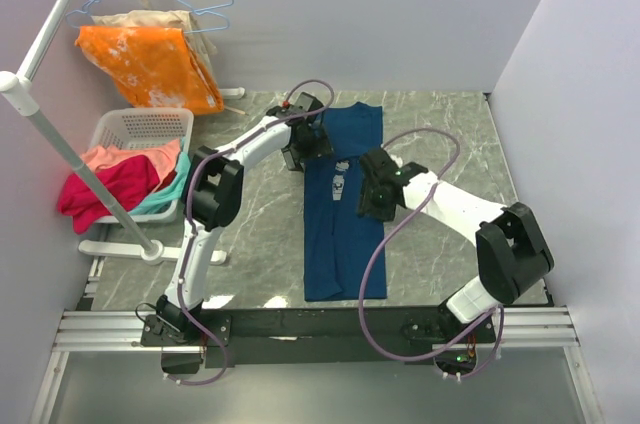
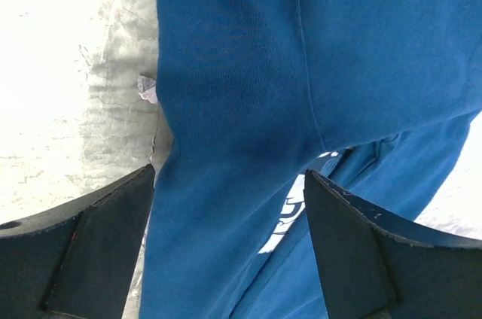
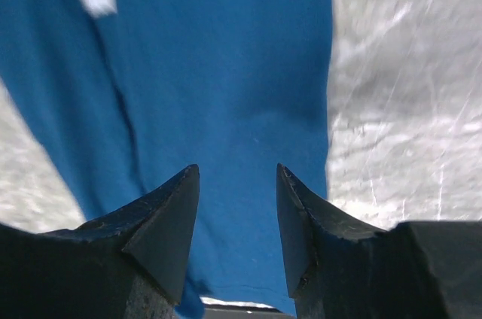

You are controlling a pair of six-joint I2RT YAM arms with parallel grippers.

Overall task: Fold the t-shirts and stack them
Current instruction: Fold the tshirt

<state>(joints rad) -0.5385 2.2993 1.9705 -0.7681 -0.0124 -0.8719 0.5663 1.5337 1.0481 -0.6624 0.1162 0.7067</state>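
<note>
At the middle of the grey marbled table (image 1: pixel 440 134), the blue t-shirt (image 1: pixel 345 244) is lying as a long narrow strip. It's looking already folded lengthwise, long axis running from the far side toward the arm bases, pale print (image 1: pixel 340 182) facing up in the far half. The left gripper (image 1: pixel 305 152) is sitting at the strip's left edge near the far end, jaws standing wide, cloth showing between them in the wrist view, nothing pinched. The right gripper (image 1: pixel 376 200) is hanging over the right edge around mid-length, just nearer than the print. Its jaws are showing a narrower gap with cloth visible through it, no fold caught that I can see. So the arms are flanking the shirt on opposite edges, the left on the far half, the right around mid-length — the near end is lying well apart from either. I'm reading the next step as the right claw moving along its own edge toward the near end while the left stays at the far left edge, before any crosswise fold. Risk — the left is sitting farther up than the right, so the fold could be skewing. More garments are waiting in the white basket (image 1: pixel 120 129) at left.
</note>
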